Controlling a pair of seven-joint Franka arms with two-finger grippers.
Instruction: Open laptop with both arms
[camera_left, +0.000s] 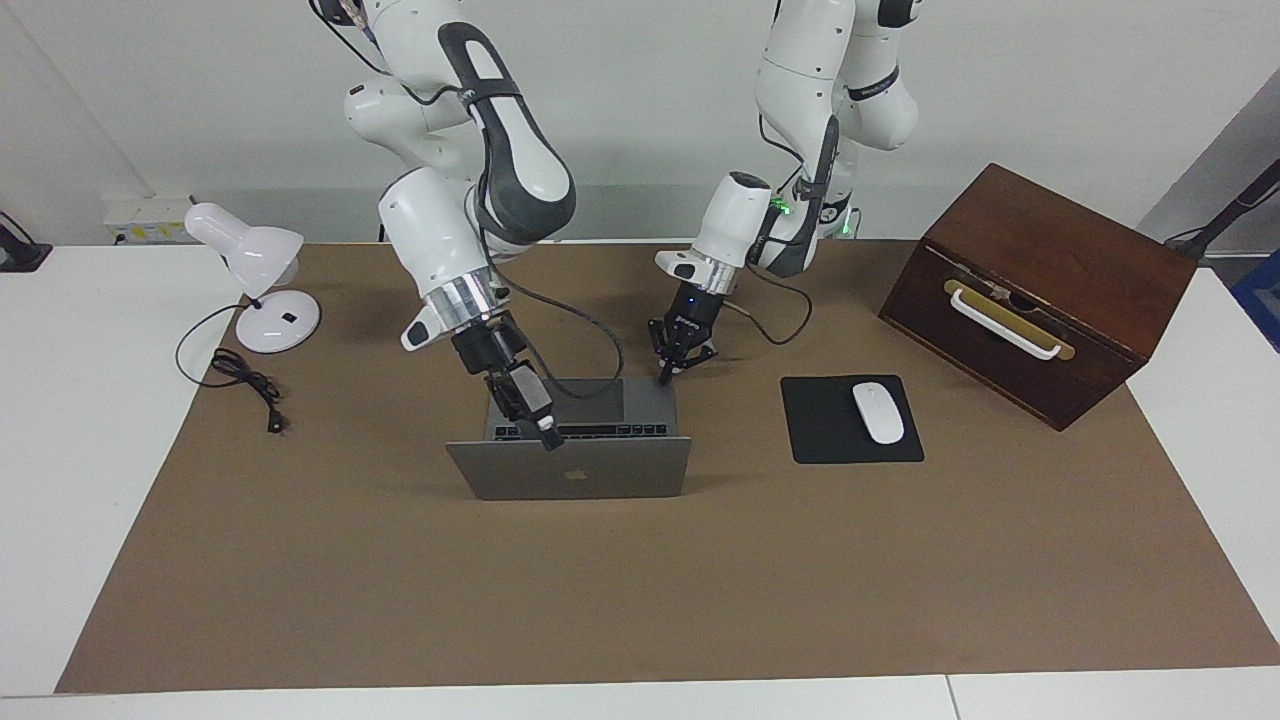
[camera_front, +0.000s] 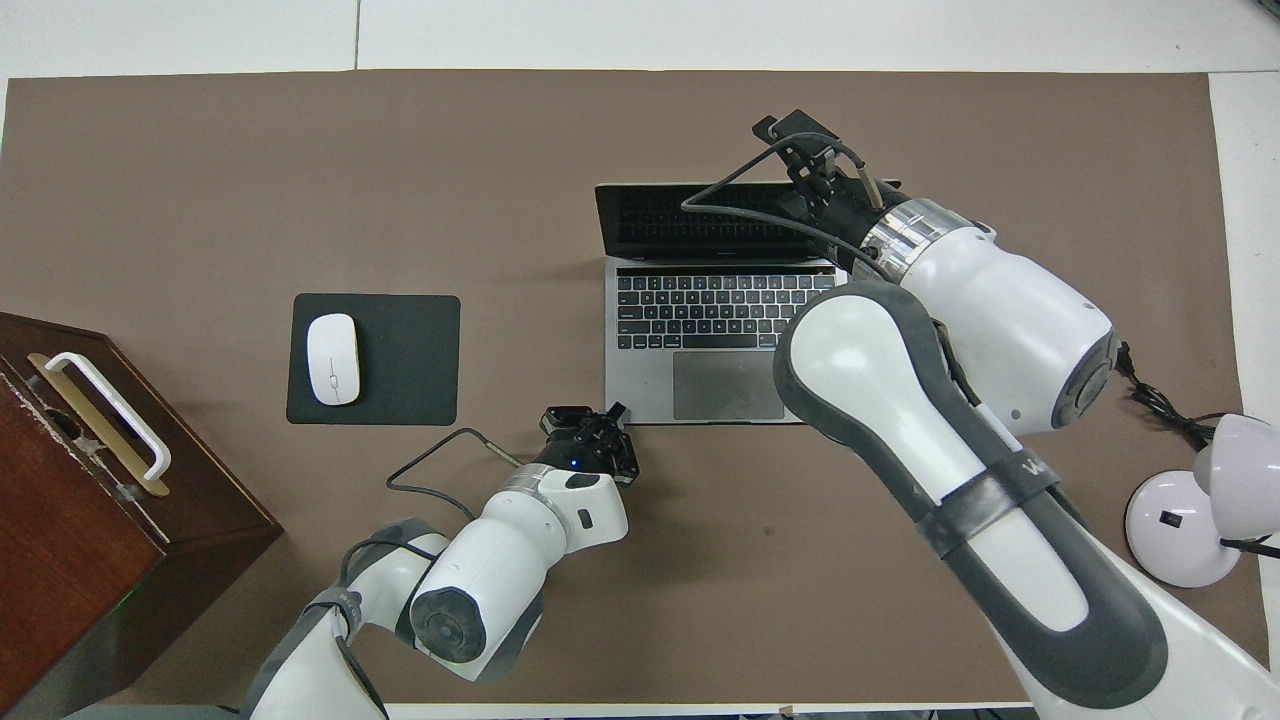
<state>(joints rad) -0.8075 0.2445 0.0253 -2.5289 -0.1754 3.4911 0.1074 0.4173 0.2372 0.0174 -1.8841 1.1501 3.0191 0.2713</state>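
The silver-grey laptop stands open on the brown mat, its lid leaning away from the robots and its keyboard and trackpad showing. My right gripper is at the lid's top edge, toward the right arm's end; whether it grips the edge is unclear. My left gripper is shut, its tips resting on the corner of the keyboard deck nearest the robots, toward the left arm's end.
A black mouse pad with a white mouse lies beside the laptop toward the left arm's end. A dark wooden box with a white handle stands past it. A white desk lamp and its cord sit at the right arm's end.
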